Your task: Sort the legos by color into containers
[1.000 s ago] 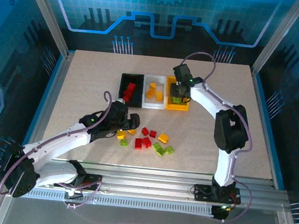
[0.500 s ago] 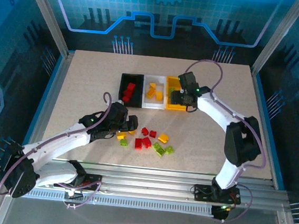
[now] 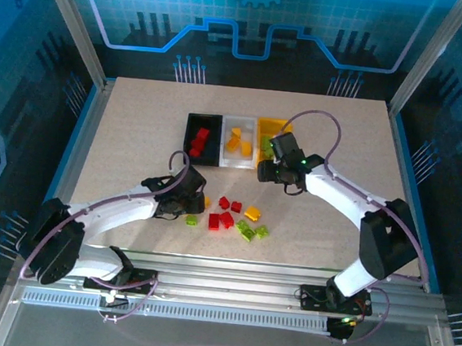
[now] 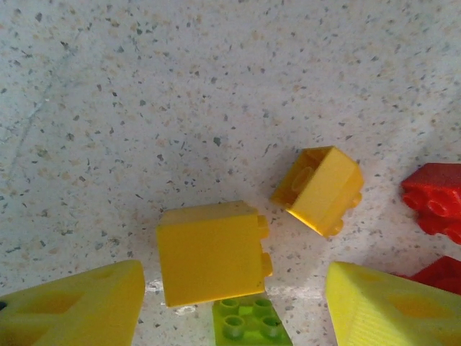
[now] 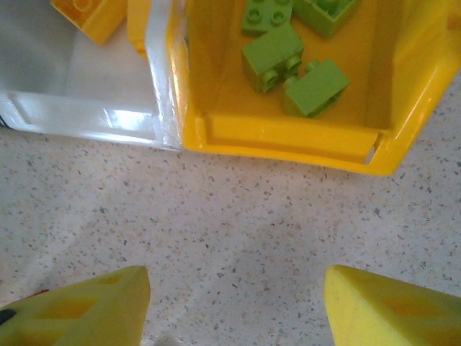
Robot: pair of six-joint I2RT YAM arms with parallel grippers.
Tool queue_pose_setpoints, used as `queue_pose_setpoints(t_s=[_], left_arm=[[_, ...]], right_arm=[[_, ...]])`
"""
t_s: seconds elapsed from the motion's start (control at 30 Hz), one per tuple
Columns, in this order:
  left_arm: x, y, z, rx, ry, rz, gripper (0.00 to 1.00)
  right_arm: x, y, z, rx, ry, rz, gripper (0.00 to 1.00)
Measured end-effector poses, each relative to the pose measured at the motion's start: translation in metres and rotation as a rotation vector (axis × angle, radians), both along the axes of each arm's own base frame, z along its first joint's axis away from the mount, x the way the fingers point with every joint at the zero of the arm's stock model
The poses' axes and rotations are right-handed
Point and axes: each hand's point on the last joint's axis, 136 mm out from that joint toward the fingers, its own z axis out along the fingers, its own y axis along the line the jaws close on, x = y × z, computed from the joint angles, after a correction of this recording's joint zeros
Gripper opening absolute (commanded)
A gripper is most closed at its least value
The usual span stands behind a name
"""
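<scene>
One speckled surface [image 3: 137,131], three bins in a far-centre row, black bin [image 3: 193,120] left with red legos [image 3: 200,141], white bin [image 3: 237,162] middle, yellow-orange bin [image 5: 288,148] right with green legos [image 5: 272,56], right jaws apart and empty just near of it, left jaws apart astride a yellow lego [image 4: 211,252], not touching, loose legos [image 3: 226,219] alongside

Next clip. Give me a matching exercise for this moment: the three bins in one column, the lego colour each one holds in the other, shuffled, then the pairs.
Column one
1. black bin
2. white bin
3. yellow bin

Column two
A. green legos
B. red legos
C. yellow-orange legos

Pairs: 1-B, 2-C, 3-A
</scene>
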Motion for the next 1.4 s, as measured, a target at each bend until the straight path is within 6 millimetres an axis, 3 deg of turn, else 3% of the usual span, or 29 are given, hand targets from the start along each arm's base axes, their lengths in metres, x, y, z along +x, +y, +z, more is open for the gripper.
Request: queue_pose_setpoints(t_s=[0.23,0.47,0.77,0.87,1.03,1.2,1.3,1.4], left_arm=[[-0.001,0.001,-0.019,0.037,0.046,-0.001,0.63],[0.002,-0.001,-0.036,0.068,0.07,-0.022,0.46],[0.004,-0.001,-0.034,0.065,0.059,-0.022,0.33],[0.007,-0.003,-0.021,0.058,0.044,-0.022,0.32],[0.043,-0.031,0.033,-0.014,-0.073,-0.045,0.31],[0.097,-0.072,0.086,-0.085,-0.2,-0.074,0.31],[0.13,-0.097,0.094,-0.09,-0.228,-0.093,0.31],[0.159,-0.117,0.088,-0.079,-0.233,-0.109,0.31]], right_arm=[[0.001,0.0,0.009,0.016,-0.025,-0.004,0.65],[0.0,0.0,0.006,0.014,-0.021,-0.004,0.65],[-0.003,-0.003,0.009,0.016,-0.032,-0.006,0.65],[-0.006,-0.005,0.01,0.016,-0.035,-0.008,0.65],[-0.011,-0.009,0.013,0.025,-0.043,-0.016,0.65],[-0.017,-0.019,0.012,0.033,-0.044,-0.039,0.65],[-0.021,-0.025,0.01,0.032,-0.039,-0.052,0.65],[-0.024,-0.03,0.011,0.032,-0.038,-0.06,0.66]])
